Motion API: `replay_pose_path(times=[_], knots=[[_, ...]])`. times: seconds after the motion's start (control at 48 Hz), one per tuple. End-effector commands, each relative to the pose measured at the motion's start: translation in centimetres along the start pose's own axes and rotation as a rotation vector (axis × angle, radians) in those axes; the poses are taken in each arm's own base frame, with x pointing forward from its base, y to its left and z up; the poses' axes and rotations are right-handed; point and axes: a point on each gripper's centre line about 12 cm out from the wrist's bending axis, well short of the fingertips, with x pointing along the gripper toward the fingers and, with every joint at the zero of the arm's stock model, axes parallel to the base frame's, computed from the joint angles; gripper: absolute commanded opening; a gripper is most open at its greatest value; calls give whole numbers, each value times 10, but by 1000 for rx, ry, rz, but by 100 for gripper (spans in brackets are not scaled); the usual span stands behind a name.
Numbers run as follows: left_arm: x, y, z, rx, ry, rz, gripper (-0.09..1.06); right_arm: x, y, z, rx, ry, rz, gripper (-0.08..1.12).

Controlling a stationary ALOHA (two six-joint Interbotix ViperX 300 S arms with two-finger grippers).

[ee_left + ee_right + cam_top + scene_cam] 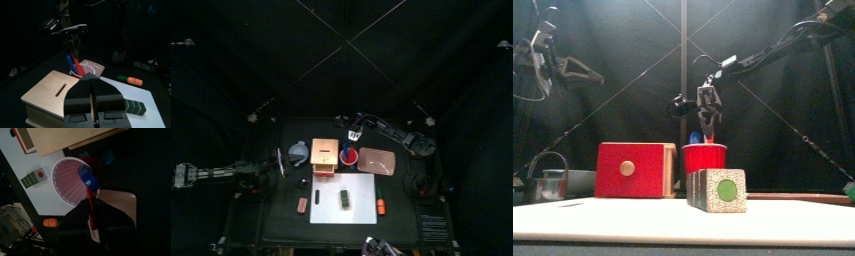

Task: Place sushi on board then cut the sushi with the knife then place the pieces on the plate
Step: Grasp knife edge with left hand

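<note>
Right gripper (710, 120) hangs over the round red plastic cup (704, 157), jaws clamped on the red toy knife (75, 61) standing in it beside the blue toy knife (69, 62). The dark green toy sushi roll (344, 197) lies on the flat white cutting board (362, 186), well apart from that gripper, nearer the table's front. Left gripper (91, 85) is at the table's left near the pale wooden box (325, 152), jaws together, empty.

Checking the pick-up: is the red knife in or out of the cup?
In: the red knife runs from the right gripper down into the red cup, beside the blue knife.
</note>
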Motion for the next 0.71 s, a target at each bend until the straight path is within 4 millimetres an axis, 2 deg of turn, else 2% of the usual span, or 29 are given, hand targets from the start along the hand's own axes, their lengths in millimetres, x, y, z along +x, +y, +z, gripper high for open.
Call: replay_pose_path(times=[0.021, 0.146, 0.25, 0.417, 0.604, 0.667, 0.708], knots=[[2, 0, 4, -3, -10, 3, 10, -30, 14, -1, -29, -68, -23, 19], [2, 0, 4, -3, -10, 3, 10, -58, 29, -11, -40, -117, -38, 19], [2, 0, 4, 0, -11, 3, 10, -84, 45, -25, -61, -169, -57, 19], [3, -2, 7, 28, -19, -13, 10, -129, 58, -49, -67, -283, -108, 19], [7, -4, 8, 28, -13, -19, 10, -157, 85, -76, -92, -451, -145, 19], [9, -5, 10, 33, -13, -24, 10, -159, 93, -85, -101, -536, -146, 19], [11, -6, 10, 36, -9, -25, 10, -152, 98, -92, -105, -598, -143, 19]])
